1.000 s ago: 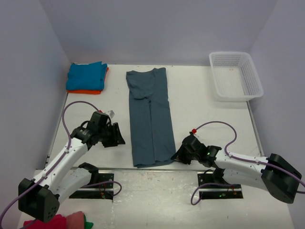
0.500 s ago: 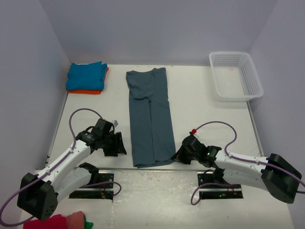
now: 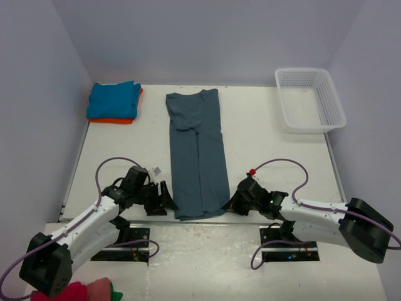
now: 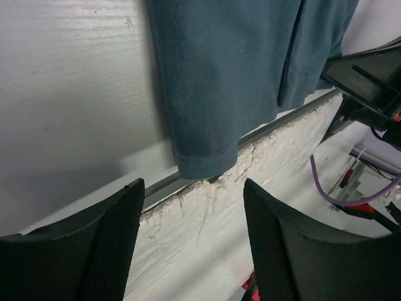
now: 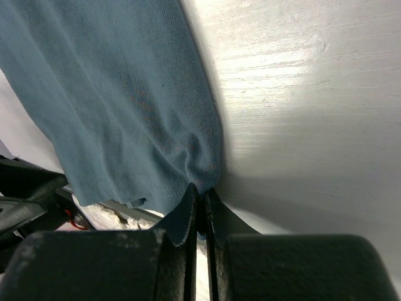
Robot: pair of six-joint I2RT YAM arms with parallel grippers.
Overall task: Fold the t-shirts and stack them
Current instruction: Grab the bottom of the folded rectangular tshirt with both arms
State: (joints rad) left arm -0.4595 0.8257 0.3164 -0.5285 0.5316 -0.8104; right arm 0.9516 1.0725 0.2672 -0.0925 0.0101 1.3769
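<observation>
While the right hand is clenched on the near right corner of the slate-blue t-shirt, pinching the hem, the left hand sits released at the near left corner. Its fingers are spread wide, with nothing gripped between them. The shirt lies folded into a long narrow strip down the middle of the white desk, its bottom hem at the near edge. At the far left corner, a folded turquoise t-shirt rests on a folded orange t-shirt. A white mesh basket stands at the far right.
</observation>
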